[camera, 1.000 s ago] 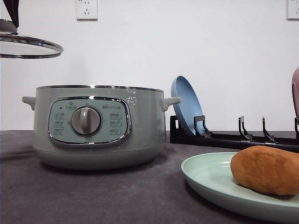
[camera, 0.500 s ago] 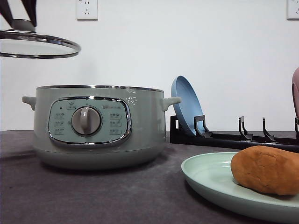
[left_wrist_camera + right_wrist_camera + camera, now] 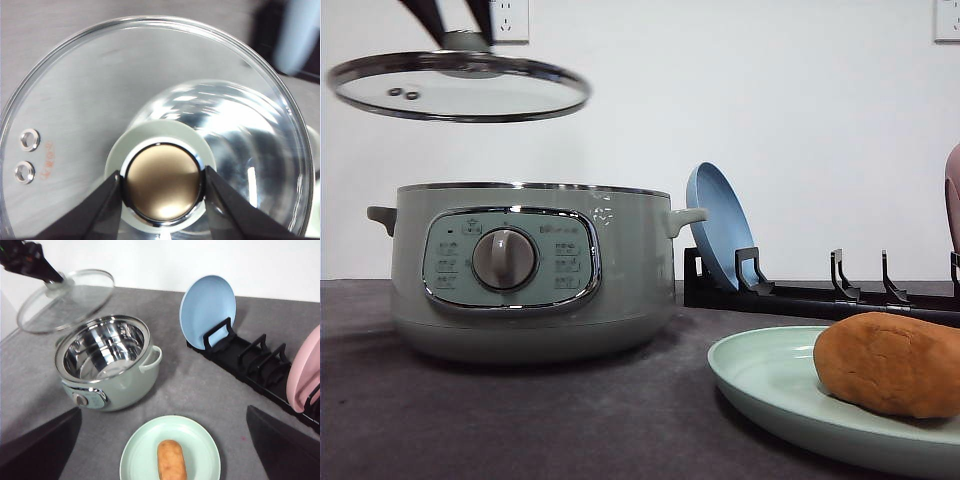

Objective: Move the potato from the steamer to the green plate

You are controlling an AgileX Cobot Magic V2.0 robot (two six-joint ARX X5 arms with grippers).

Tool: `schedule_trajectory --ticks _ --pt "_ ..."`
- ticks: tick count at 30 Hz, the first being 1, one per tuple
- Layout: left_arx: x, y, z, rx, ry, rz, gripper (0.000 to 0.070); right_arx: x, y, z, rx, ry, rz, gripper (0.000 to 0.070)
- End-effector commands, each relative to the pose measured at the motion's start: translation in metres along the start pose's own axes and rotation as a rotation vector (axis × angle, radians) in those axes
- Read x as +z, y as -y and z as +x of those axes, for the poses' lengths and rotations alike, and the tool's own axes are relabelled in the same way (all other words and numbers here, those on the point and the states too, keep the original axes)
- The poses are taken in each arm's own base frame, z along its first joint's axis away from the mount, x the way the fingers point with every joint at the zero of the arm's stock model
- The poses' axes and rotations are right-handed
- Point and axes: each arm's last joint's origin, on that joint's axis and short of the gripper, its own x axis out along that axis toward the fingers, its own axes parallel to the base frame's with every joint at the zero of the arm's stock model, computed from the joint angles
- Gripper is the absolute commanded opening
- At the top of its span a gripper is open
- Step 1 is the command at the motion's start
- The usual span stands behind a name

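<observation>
The orange-brown, rough-skinned potato lies on the wide, shallow, pale mint-green plate, which sits on the grey table near the open, round, pale sage-green electric steamer with its shiny bare steel bowl. The left gripper holds the round glass lid in the air above the steamer, its dark fingers clamped on either side of the lid's knob. The right gripper's dark fingers stand wide apart and hold nothing. Behind, a round blue plate and a pink plate stand on edge in a black rack.
</observation>
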Motion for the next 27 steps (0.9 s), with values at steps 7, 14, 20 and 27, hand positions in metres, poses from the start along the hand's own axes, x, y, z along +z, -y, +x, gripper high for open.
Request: schedule_trajectory --ticks 7,14,20,27 --pt "-0.002 0.037 -0.008 -0.068 0.019 0.113 0.0 0.006 -0.001 -0.002 0.013 0.044 0.009 0.0666" --pt "-0.005 0.047 -0.007 -0.084 0.008 0.139 0.0 0.006 -0.002 -0.002 0.013 0.045 0.009 0.0666" --pt "-0.008 0.047 0.001 -0.079 -0.033 0.14 0.0 0.007 -0.002 -0.002 0.013 0.046 0.009 0.0666" --pt "-0.014 0.05 0.019 -0.075 -0.101 0.155 0.0 0.007 -0.001 -0.002 0.012 0.046 0.009 0.0666"
